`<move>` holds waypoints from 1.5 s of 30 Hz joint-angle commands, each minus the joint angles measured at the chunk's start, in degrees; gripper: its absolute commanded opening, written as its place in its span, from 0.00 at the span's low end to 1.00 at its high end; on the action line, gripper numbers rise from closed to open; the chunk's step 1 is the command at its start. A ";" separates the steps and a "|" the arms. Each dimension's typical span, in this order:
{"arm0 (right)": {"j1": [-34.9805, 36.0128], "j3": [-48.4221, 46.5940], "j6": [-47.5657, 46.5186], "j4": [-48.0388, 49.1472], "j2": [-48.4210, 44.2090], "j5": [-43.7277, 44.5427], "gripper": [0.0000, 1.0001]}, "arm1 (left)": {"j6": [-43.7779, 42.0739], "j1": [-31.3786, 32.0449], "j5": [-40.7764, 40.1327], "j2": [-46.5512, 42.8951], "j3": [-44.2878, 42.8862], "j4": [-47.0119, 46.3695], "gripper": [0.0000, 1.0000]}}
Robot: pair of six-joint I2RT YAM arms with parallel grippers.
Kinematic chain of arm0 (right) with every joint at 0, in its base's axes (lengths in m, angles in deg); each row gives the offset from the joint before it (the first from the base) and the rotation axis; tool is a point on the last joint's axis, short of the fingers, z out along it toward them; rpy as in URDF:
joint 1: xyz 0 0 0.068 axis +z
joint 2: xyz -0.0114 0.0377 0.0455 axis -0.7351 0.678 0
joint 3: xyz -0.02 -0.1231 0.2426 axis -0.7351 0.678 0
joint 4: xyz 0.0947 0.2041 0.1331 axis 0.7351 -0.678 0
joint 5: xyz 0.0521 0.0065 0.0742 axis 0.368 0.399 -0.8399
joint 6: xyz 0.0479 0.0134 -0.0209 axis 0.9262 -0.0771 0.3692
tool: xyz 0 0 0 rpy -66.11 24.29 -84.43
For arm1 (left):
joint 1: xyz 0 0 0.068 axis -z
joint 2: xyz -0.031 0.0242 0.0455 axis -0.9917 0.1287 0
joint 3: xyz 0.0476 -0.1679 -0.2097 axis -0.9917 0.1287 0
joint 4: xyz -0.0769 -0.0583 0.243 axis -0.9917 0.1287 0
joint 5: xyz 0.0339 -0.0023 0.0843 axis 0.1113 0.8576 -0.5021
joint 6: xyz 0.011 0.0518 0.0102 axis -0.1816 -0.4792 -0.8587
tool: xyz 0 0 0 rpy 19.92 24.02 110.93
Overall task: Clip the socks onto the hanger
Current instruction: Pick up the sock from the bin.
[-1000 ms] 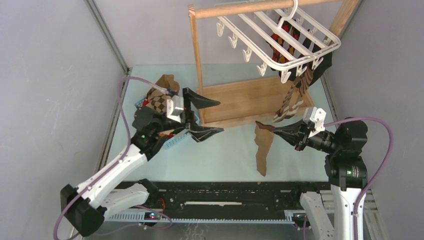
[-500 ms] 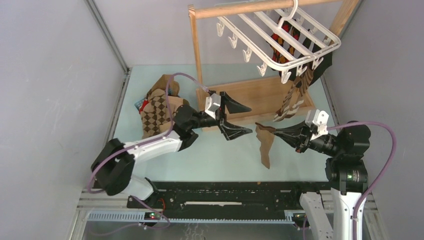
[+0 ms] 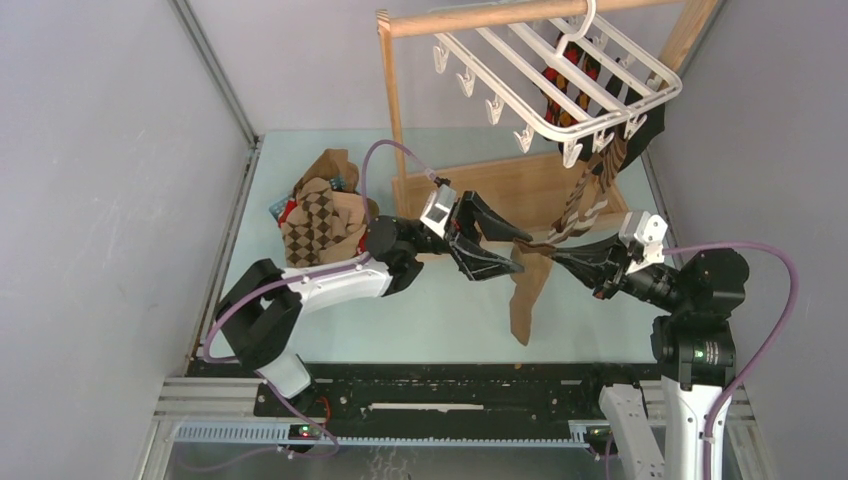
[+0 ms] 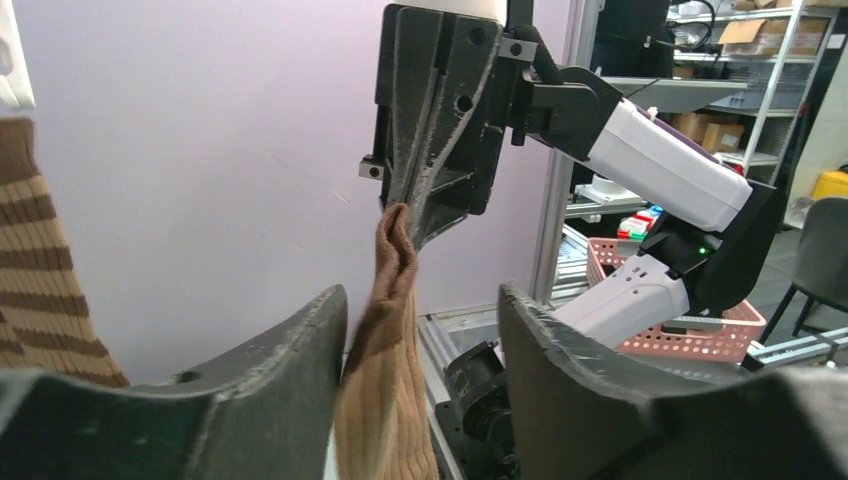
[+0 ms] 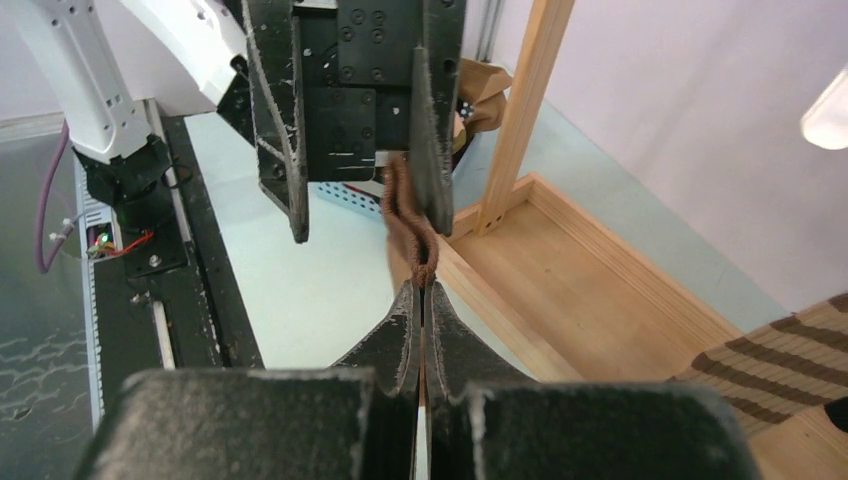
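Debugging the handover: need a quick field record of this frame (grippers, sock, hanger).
right gripper: shut on the top edge of the tan sock, which hangs down
left gripper: open, fingers either side of the sock's top, facing the right gripper
hanger: hooked on the rail
clipped socks: at the hanger's right end
left clips: bare
pile: more socks, table left
status: tan sock not yet clipped

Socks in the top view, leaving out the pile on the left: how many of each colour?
Plain tan sock, in the right end effector: 1
Striped brown sock: 1
Black sock: 1
Red-orange-black argyle sock: 1
Total: 4, as far as shows
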 commanded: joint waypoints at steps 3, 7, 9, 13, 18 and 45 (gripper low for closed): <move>-1.40 -2.05 5.70 5.74 0.23 1.78 0.00 | 4.26 0.33 2.11 0.87 -3.74 -3.94 0.54; -1.64 -2.09 7.19 7.30 0.40 1.49 0.00 | 3.93 0.35 1.35 1.03 -3.75 -3.99 0.54; -1.60 -2.08 7.74 7.86 0.36 1.31 0.00 | 3.66 0.33 0.81 1.33 -3.85 -3.87 0.55; -1.60 -2.08 8.29 8.31 0.34 1.22 0.00 | 2.76 0.34 -0.69 1.85 -3.99 -3.42 0.54; -1.60 -2.04 8.43 8.07 0.44 1.57 0.00 | 2.37 0.46 -1.89 2.08 -4.85 -3.00 0.38; 6.03 0.96 8.88 20.73 2.24 5.48 0.73 | -6.57 1.97 -7.36 -6.54 -5.62 10.87 0.00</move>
